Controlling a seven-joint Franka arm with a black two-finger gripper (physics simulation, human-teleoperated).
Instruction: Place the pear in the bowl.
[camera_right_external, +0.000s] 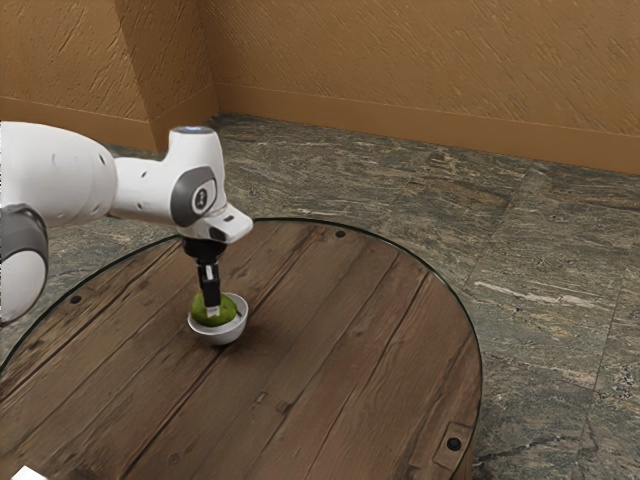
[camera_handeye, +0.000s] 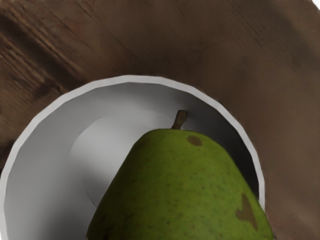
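Firstly, at the exterior view's left: one white Franka arm (camera_right_external: 146, 190), reaching in over a round plank-topped wooden table (camera_right_external: 330, 340). Next, one black two-finger gripper (camera_right_external: 212, 309), pointing downward and meeting the pear; whether it is grasping or releasing, the pictures are not telling. Item, one green pear (camera_right_external: 231, 308), brown-blotched and stemmed, sitting low within the bowl's rim in the exterior view; in the wrist view it is lying off-centre, the stem leaning over the hollow. Item, one white round bowl (camera_right_external: 222, 339), standing upright on the planks and surrounding the pear's lower part. Last, at the exterior view's right, grey-green stone flooring (camera_right_external: 550, 270), running beyond the table. Progress: the carrying is seemingly ending, the pear apparently entering or occupying the bowl; its full settling is remaining unconfirmed, and a clear release and withdrawal are awaiting completion.
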